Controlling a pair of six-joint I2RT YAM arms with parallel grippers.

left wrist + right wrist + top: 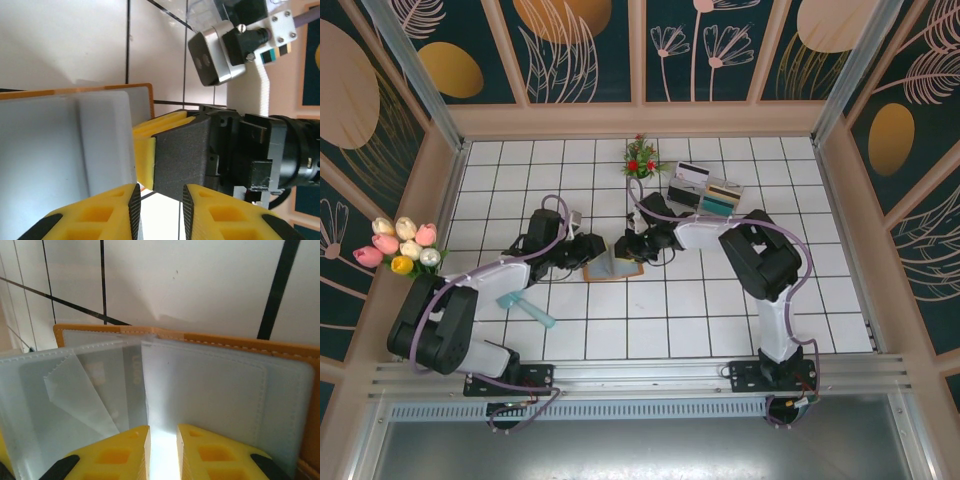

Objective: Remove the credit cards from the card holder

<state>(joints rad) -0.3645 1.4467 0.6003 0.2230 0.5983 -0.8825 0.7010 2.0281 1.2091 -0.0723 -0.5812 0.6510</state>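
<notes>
Writing: the only lettering is a faint raised row on a card (102, 382) inside a clear pocket, right wrist view. It's too washed out to read. No brand visible on the card holder (608, 268) or the arms.

Position: the holder lies open on the white tiled surface (720, 300), mid-area, directly btwn L tool (588, 250) and R tool (628, 248), which face each other across it. L wrist view: R tool (145, 150) has its yellow fingertips at the holder's (60, 145) far edge, touching or just beside; can't tell if it's pinching. L tool (159, 192) is just over the near side, w/ a narrow gap and nothing seen btwn the fingers. R wrist view: R tool (163, 432) also has a narrow gap w/ glare inside, so can't tell if a sleeve is caught.

Look: the holder (225, 385) has an orange-tan outer w/ stitched rim and frosted clear sleeves inside. One sleeve is lifted and fanned at left.

A teal T-shaped piece lies flat on the surface near the L arm, apart from the holder.
</notes>
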